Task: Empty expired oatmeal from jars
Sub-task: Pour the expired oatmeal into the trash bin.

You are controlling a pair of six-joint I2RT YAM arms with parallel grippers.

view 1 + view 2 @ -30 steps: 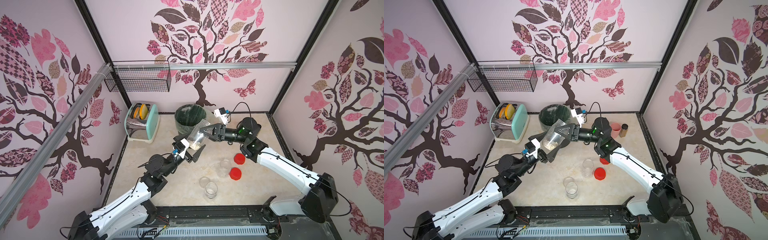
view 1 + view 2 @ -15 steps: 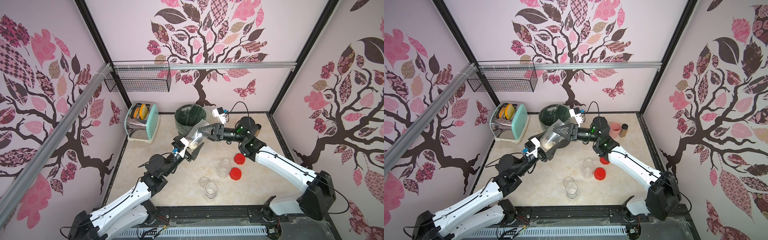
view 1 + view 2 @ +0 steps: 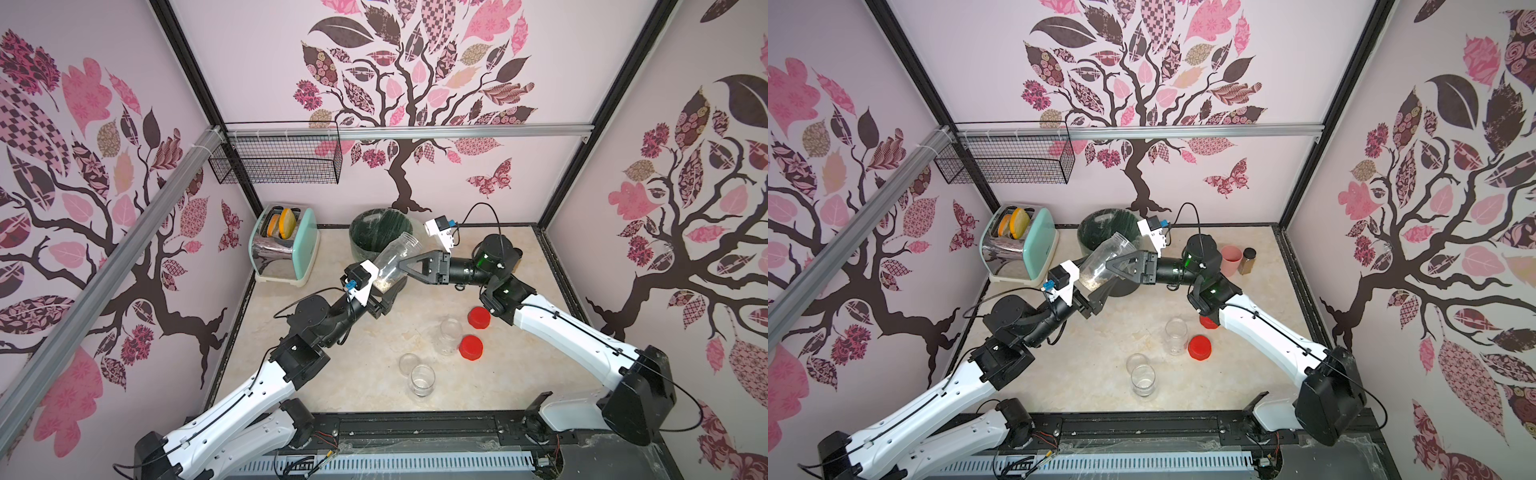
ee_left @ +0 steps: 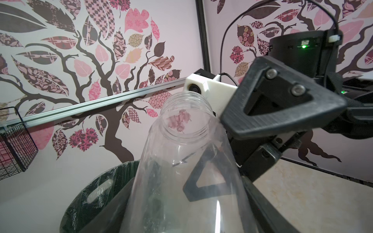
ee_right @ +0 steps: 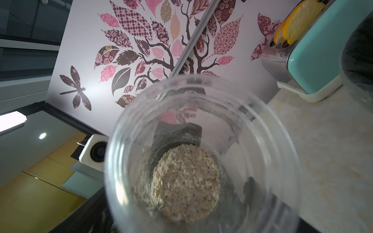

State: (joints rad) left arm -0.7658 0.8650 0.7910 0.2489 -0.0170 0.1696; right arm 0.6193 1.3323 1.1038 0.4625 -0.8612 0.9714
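Take the beige marbled surface [image 3: 365,332] as your reference. Along its rear edge you find a mint toaster [image 3: 286,249] in the left corner, a dark green bin [image 3: 356,245] at the centre, and a pink cup [image 3: 1231,259] with a brown bottle [image 3: 1248,261] just beside it toward the right. Nearer the front stand two open clear jars. The rear jar [image 3: 448,338] has one red lid [image 3: 471,347] just beside it and a second red lid [image 3: 478,318] near. The front jar [image 3: 422,380] has a clear lid [image 3: 408,363] just beside it.

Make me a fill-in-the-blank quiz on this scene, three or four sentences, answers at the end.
The left gripper holds up a tilted, lidless clear ____.
At its bottom lies pale, flaky ____.
The two opaque lids on the table are ____.
The teal ____ has bread slices in its slots.
Missing words: jar; oatmeal; red; toaster.
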